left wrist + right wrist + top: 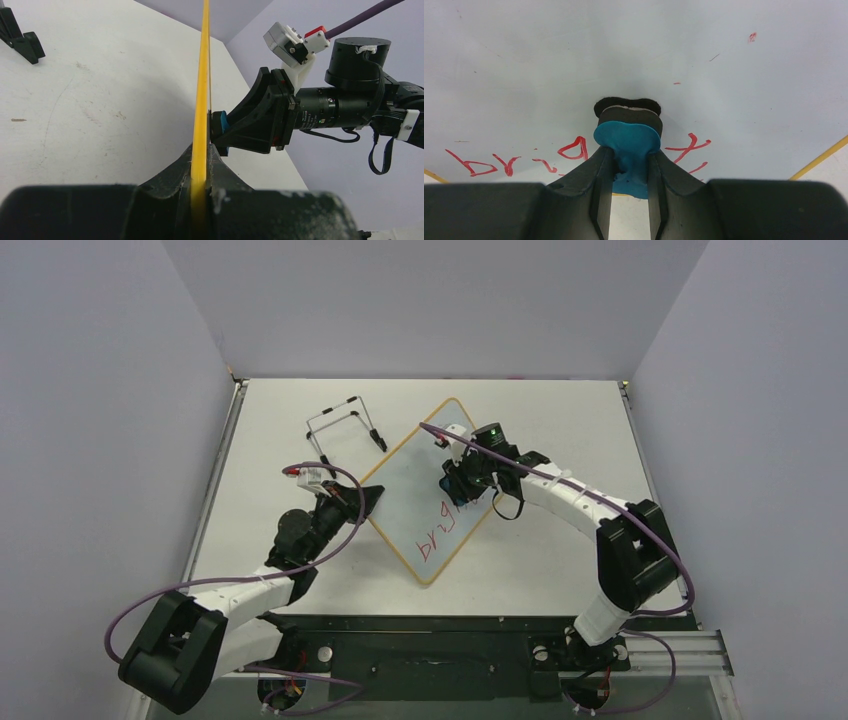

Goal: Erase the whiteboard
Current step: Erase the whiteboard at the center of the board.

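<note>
The whiteboard (430, 480) is held up as a diamond over the table, white face, yellow frame, with red handwriting (443, 536) near its near corner. My left gripper (368, 498) is shut on the board's left edge; in the left wrist view the yellow frame (201, 90) runs edge-on between the jaws of my left gripper (201, 155). My right gripper (462, 485) is shut on the blue eraser (628, 142) and presses its dark felt (627, 105) against the board face (574, 60). Red letters (514, 160) show left and right of the eraser. The eraser also shows in the left wrist view (221, 125).
A thin grey wire stand (345, 425) sits on the table behind the left gripper. Its black foot shows in the left wrist view (22, 42). Grey walls enclose the table on three sides. A few small red specks (751, 36) remain on the board's upper face.
</note>
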